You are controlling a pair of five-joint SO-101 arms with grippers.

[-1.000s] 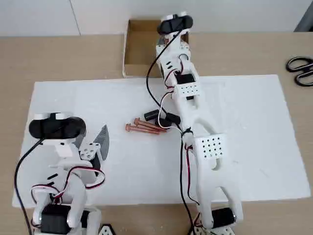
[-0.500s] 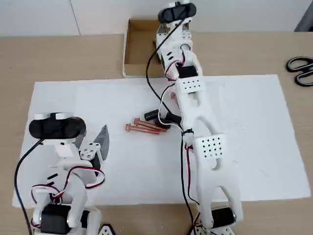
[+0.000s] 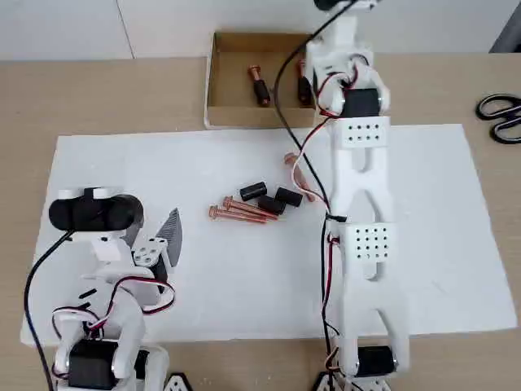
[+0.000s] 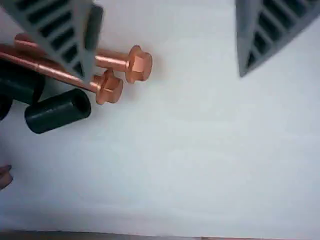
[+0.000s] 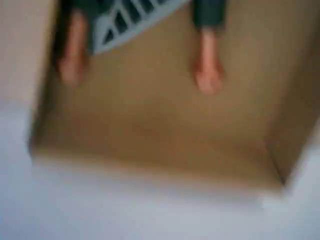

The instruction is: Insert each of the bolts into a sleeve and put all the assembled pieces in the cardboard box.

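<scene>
the right gripper [image 5: 131,20] (whether open or closed, one cannot tell) hangs over the brown cardboard box [image 3: 211,81] holding two sleeved copper bolts [image 3: 259,84]; the left gripper [image 4: 165,70], jaws apart for picking, hovers by loose copper bolts [image 4: 125,62] and black cylindrical sleeves [image 4: 57,110].

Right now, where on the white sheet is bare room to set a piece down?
Free: the white sheet right of the right arm, and its near strip between the left arm and the bolts. Crowded: the middle, bolts and sleeves beside the right arm.
</scene>
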